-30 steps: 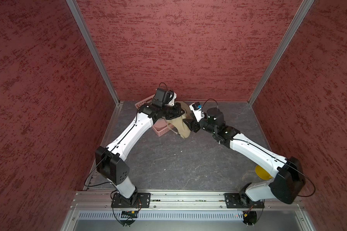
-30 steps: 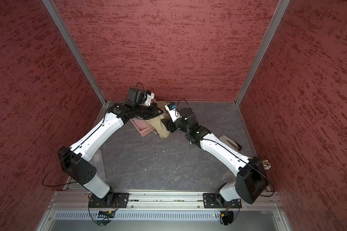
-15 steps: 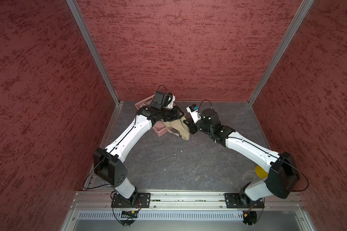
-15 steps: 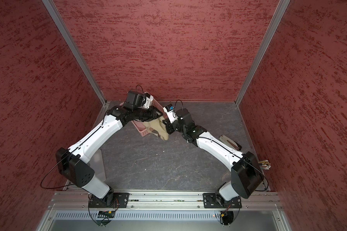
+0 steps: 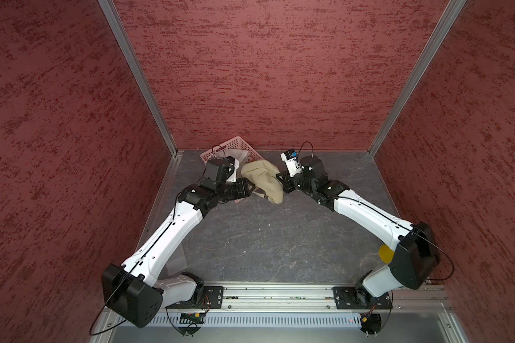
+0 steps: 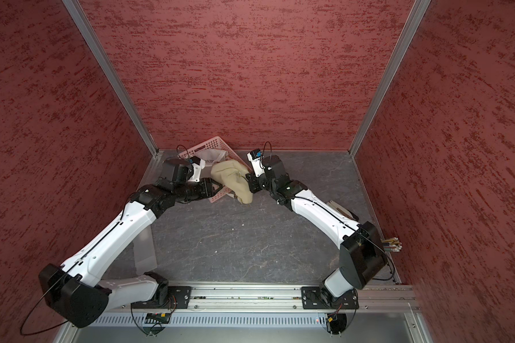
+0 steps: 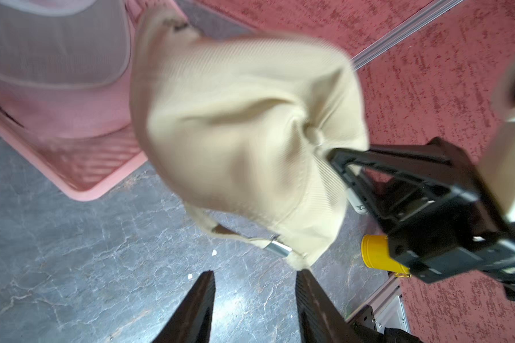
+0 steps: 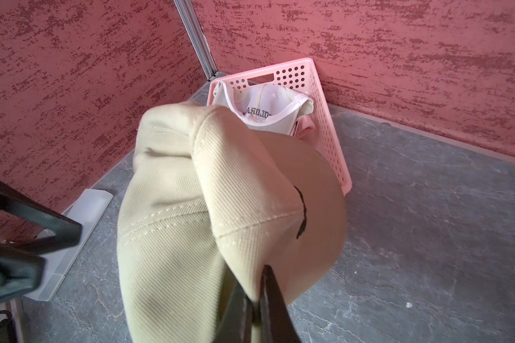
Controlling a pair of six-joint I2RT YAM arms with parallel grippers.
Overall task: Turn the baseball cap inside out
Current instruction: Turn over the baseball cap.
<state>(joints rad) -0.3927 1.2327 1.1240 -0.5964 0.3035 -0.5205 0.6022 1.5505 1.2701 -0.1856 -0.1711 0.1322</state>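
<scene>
The beige baseball cap (image 5: 262, 181) hangs crumpled above the grey floor between my two grippers, beside the pink basket. My right gripper (image 8: 257, 276) is shut on a pinched fold of the cap (image 8: 191, 208), near its crown seam. In the left wrist view those shut jaws bite the cap (image 7: 244, 133) at a puckered spot. My left gripper (image 7: 254, 274) is open with only floor between its fingers. It sits just short of the cap's strap and metal buckle (image 7: 280, 248). In both top views the left gripper (image 5: 252, 188) stands close to the cap's lower left edge.
A pink perforated basket (image 5: 238, 145) in the back left corner holds a white cap (image 8: 268, 110). A yellow cup (image 5: 385, 254) stands by the right arm's base. A clear plastic box (image 6: 144, 252) lies along the left wall, and pencils (image 6: 391, 243) by the right wall.
The left gripper opened, let go of the cap and drew back slightly. The right gripper shut on the cap, which stayed about where it was.
</scene>
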